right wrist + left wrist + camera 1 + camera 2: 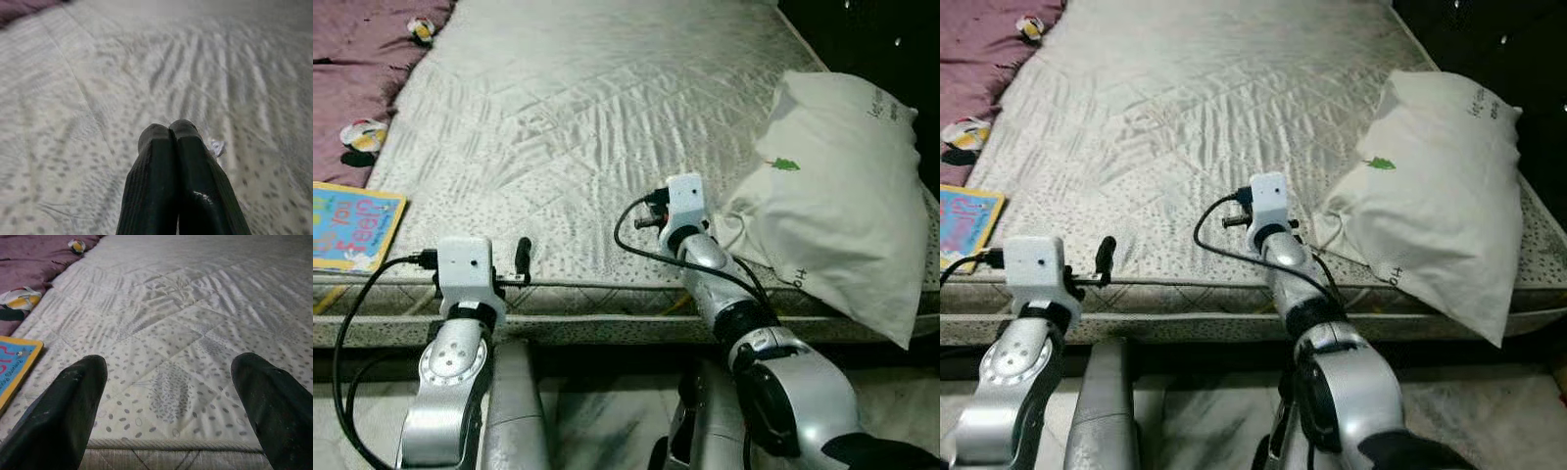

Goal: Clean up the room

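1. I'm looking down at a bare quilted mattress [607,127] with a grey leaf print, its near edge just ahead of my arms.
2. My left gripper [168,396] hovers at the near edge of the mattress, its jaws spread wide apart with nothing between them.
3. My right gripper [171,134] reaches out over the mattress, just beside the pillow; its two black fingers [151,186] are pressed together. A tiny silvery scrap [217,147] is held between them, showing beside the tips.
4. A white pillow [837,191] with a small green leaf mark lies at the right side of the mattress, its lower corner hanging past the near edge.
5. A colourful children's book [352,227] with a yellow border lies at the left near corner, wholly on the mattress.
6. A purple blanket [357,59] lies along the left side, with two small multicoloured cartoon figures printed on it, one near [362,134] and one farther back [421,29].
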{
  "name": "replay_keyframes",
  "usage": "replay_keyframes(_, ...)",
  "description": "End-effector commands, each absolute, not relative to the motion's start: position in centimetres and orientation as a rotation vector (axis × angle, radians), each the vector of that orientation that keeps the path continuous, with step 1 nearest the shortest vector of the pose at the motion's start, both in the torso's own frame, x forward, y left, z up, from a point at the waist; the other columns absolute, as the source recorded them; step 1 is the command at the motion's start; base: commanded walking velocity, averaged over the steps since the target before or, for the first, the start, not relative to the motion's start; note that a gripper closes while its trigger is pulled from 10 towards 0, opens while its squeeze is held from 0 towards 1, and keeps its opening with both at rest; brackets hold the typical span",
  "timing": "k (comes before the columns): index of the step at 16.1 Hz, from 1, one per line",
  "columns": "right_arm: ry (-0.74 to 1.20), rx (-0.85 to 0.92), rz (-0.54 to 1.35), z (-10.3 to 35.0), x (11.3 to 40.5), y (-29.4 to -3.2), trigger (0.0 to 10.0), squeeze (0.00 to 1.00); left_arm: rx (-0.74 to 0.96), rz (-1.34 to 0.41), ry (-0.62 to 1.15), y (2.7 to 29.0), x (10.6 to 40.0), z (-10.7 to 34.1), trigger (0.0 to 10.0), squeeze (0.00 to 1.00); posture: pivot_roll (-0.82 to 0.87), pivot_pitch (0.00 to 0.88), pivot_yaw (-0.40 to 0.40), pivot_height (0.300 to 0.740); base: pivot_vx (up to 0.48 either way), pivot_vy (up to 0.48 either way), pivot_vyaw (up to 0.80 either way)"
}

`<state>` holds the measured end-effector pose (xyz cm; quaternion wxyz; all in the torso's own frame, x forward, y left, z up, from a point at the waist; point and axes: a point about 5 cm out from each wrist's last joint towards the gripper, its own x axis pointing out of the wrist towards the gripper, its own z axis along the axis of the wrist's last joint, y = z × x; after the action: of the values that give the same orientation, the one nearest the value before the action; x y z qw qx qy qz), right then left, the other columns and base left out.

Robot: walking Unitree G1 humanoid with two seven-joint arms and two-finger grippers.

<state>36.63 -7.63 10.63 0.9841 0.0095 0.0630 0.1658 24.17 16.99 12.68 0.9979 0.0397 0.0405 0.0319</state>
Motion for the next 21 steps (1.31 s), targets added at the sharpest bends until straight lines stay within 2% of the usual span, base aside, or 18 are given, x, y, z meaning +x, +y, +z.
replay_keyframes(1,0.111,0.045,0.336,10.3,36.1,-8.3,0.0,0.0,0.077,0.063,0.065,16.8,24.7,12.7,10.0,0.0,0.15,0.0,-0.089,0.543,0.0,0.0,0.0)
replay_keyframes(7,0.077,0.076,0.316,10.1,34.9,-9.3,0.0,0.0,0.072,0.031,0.06,16.2,25.5,12.3,10.0,0.0,0.11,0.0,-0.056,0.543,0.0,0.0,0.0)
replay_keyframes(15,-0.006,0.121,0.212,11.3,28.6,-13.5,0.0,0.0,0.047,0.025,0.093,16.2,25.4,11.0,10.0,0.0,0.04,0.0,-0.023,0.543,0.0,0.0,0.0)
replay_keyframes(17,-0.003,0.096,0.141,11.3,26.6,-15.3,3.1,0.0,0.047,0.008,0.091,16.0,25.7,10.8,10.0,0.0,0.03,0.0,-0.016,0.543,0.0,0.0,0.0)
replay_keyframes(18,0.007,0.087,0.131,11.3,26.2,-15.6,10.0,0.0,0.047,0.005,0.088,16.0,25.8,10.9,10.0,0.0,0.03,0.0,-0.014,0.543,0.0,0.0,0.0)
replay_keyframes(21,0.009,0.055,0.082,11.6,25.4,-16.5,10.0,0.0,0.044,-0.04,0.082,16.3,25.5,10.8,10.0,0.0,0.02,0.0,0.005,0.543,0.0,0.0,0.0)
